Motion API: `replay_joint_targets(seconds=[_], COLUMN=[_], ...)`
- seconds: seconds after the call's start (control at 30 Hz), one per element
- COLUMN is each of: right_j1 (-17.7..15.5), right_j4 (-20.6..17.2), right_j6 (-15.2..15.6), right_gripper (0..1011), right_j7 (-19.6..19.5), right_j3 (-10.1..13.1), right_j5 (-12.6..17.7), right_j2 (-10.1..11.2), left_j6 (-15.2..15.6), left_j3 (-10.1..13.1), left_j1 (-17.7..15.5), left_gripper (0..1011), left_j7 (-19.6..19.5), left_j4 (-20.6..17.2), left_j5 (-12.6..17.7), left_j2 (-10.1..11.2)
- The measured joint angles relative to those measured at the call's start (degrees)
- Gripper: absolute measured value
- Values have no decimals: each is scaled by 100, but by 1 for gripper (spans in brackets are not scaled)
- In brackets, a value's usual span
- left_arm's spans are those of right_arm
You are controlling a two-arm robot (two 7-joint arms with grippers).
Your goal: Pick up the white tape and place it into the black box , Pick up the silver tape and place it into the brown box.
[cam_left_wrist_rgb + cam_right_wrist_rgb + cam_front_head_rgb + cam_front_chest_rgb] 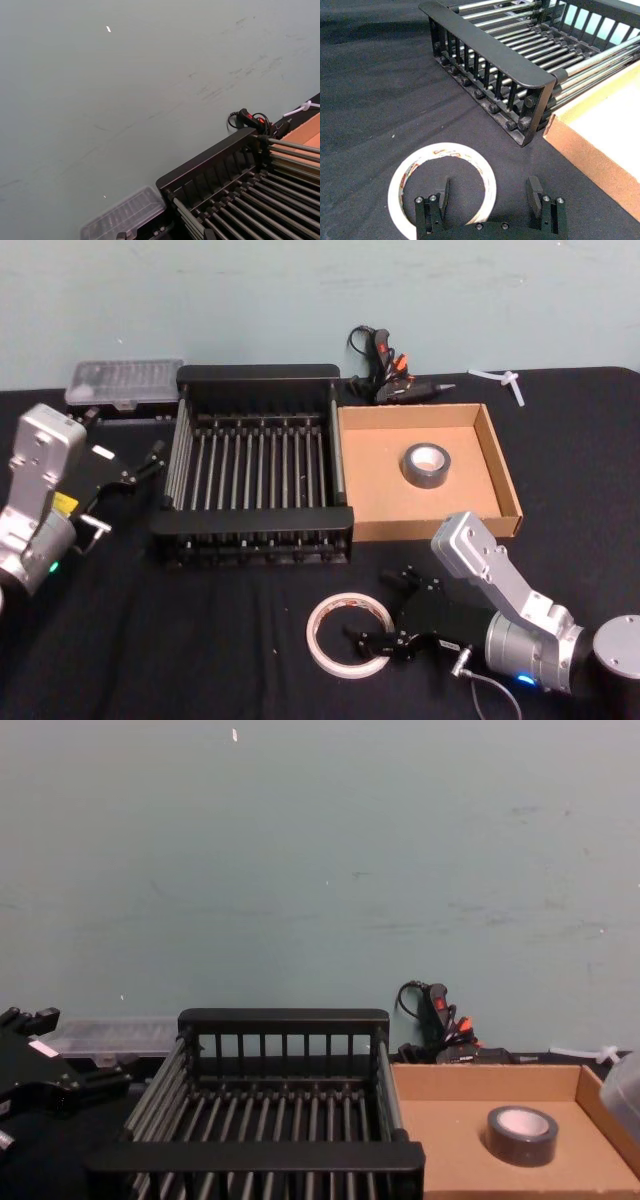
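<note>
My right gripper (388,615) hovers wide open, empty, over the white tape (348,635) near the bench's front edge

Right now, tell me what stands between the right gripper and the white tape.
Nothing visible does. The right gripper hangs open right at the white tape, which lies flat on the table in front of the black box, one finger over its hole and the other outside its rim.

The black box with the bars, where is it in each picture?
Head view: black box, upper middle, left of the brown box.
Left wrist view: black box, lower right corner.
Right wrist view: black box, along the top.
Chest view: black box, bottom middle.
Shared landmark: the brown box sits right against one of its sides.
</note>
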Motion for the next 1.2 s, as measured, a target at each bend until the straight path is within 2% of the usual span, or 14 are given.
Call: replay_joint_targets(seconds=[0.07,0.3,0.47,0.5,0.6,0.63,0.7,0.73,0.83,0.87,1.03,1.2], right_j1=[1,4,7,7,7,7,7,7,7,7,7,7], right_j4=[0,0,0,0,0,0,0,0,0,0,0,0], right_j6=[0,1,2,3,3,4,4,5,5,5,5,5], right_gripper=[993,835,685,625,567,503,463,399,342,278,136,97], right_j7=[1,14,17,17,18,19,20,20,21,22,24,25], right_j3=[0,-3,-3,-3,-3,-3,-3,-3,-3,-3,-3,-3], right_j5=[1,11,15,16,17,17,18,19,20,21,23,23], right_j2=[1,4,5,5,5,5,4,5,5,5,5,5], left_j6=[0,0,0,0,0,0,0,0,0,0,0,0], left_j3=[0,0,0,0,0,0,0,0,0,0,0,0], left_j1=[0,0,0,0,0,0,0,0,0,0,0,0], left_gripper=[1001,1001,1001,1001,1001,1001,1001,1001,1001,1001,1001,1001], left_j7=[0,0,0,0,0,0,0,0,0,0,0,0], left_j4=[0,0,0,0,0,0,0,0,0,0,0,0], left_j5=[0,0,0,0,0,0,0,0,0,0,0,0], left_j2=[0,0,0,0,0,0,0,0,0,0,0,0])
